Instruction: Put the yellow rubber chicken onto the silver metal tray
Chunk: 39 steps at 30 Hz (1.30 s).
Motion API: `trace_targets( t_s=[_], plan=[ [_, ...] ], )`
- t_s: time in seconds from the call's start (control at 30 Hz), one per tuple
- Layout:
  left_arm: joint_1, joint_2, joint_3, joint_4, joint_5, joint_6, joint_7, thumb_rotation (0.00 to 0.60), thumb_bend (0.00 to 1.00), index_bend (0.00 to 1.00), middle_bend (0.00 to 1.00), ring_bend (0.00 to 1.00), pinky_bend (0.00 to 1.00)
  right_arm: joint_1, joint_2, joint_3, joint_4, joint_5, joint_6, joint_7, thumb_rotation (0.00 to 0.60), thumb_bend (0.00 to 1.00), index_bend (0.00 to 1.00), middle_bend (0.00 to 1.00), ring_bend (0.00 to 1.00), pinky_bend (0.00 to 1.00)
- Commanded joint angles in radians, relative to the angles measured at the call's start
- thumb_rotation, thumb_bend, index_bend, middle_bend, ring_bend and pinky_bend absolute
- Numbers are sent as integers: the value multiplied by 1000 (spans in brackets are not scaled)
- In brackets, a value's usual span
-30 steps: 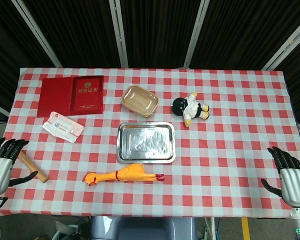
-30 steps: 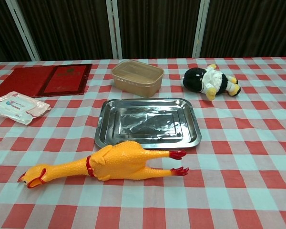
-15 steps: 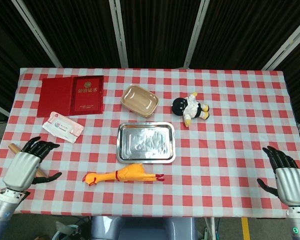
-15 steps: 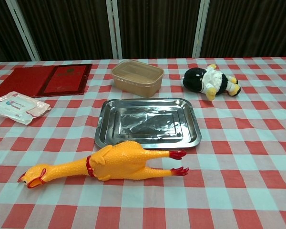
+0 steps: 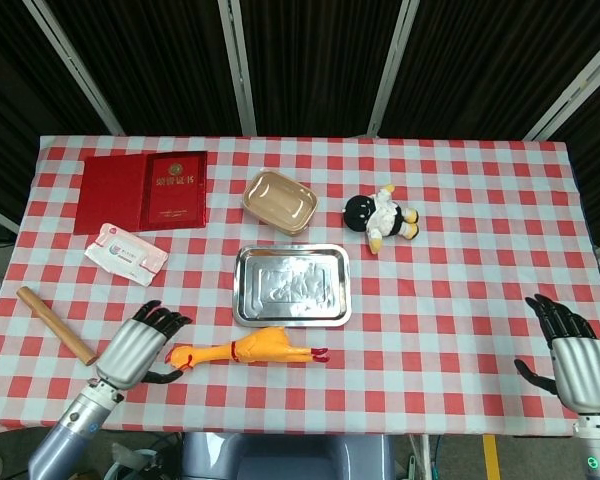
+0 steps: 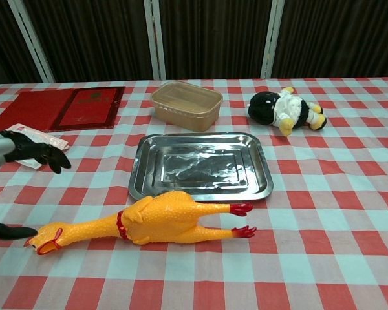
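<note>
My left hand (image 5: 140,345) sits low over the near-left part of the table, fingers spread and holding nothing. It is just beside the head end of the yellow rubber chicken (image 5: 248,350). In the chest view the fingers (image 6: 35,152) hang above the cloth and the thumb tip lies just beside the beak; I cannot tell whether it touches.

My right hand (image 5: 578,358) is at the near-right edge of the table, well apart from everything else, fingers spread, nothing in it. It shows in the head view only.

Chicken: lying on its side on the red-and-white checked cloth, head toward my left, red feet toward my right. It lies just in front of the silver metal tray (image 5: 291,286), along the tray's near edge, and not on it. The chest view shows the body close to the tray's near rim (image 6: 200,192).

Tray: flat on the cloth near the table's middle, nothing in it.

Other items:
- tan plastic container (image 5: 279,201) behind the tray
- black-and-white plush toy (image 5: 380,217) behind and right of the tray
- red booklet (image 5: 145,190) at far left
- white packet (image 5: 126,254) in front of the booklet
- wooden stick (image 5: 56,324) near the left edge, left of my left hand
</note>
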Motion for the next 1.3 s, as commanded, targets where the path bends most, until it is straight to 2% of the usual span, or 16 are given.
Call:
trace_targets(
  t_s=[0.03, 0.23, 0.47, 0.73, 1.03, 1.3],
  plan=[
    [-25, -90, -18, 33, -76, -51, 73, 600, 0, 255, 294, 250, 174, 0, -1, -1, 3, -1, -1, 3, 600, 191, 141, 150, 183, 238],
    [-43, -202, -47, 70, -157, -71, 147, 600, 0, 275, 325, 275, 175, -6, 0, -2, 7, 2, 5, 11, 600, 191, 142, 150, 183, 238],
    [-64, -280, -57, 107, -219, -95, 193, 600, 7, 273, 326, 277, 176, -17, 0, -4, 15, 13, 11, 22, 600, 190, 142, 150, 183, 238],
    [-77, -348, -57, 148, -256, -86, 223, 600, 66, 294, 365, 313, 278, -33, -1, -3, 27, 25, 26, 38, 600, 191, 141, 149, 183, 238],
    [-86, -388, -53, 203, -279, -82, 202, 600, 303, 350, 434, 373, 342, -45, -5, -4, 41, 40, 28, 53, 600, 191, 142, 150, 183, 238],
    [-93, -384, -42, 213, -232, -64, 94, 600, 482, 434, 507, 438, 390, -42, -7, -1, 40, 46, 17, 46, 600, 191, 142, 150, 183, 238]
  ],
)
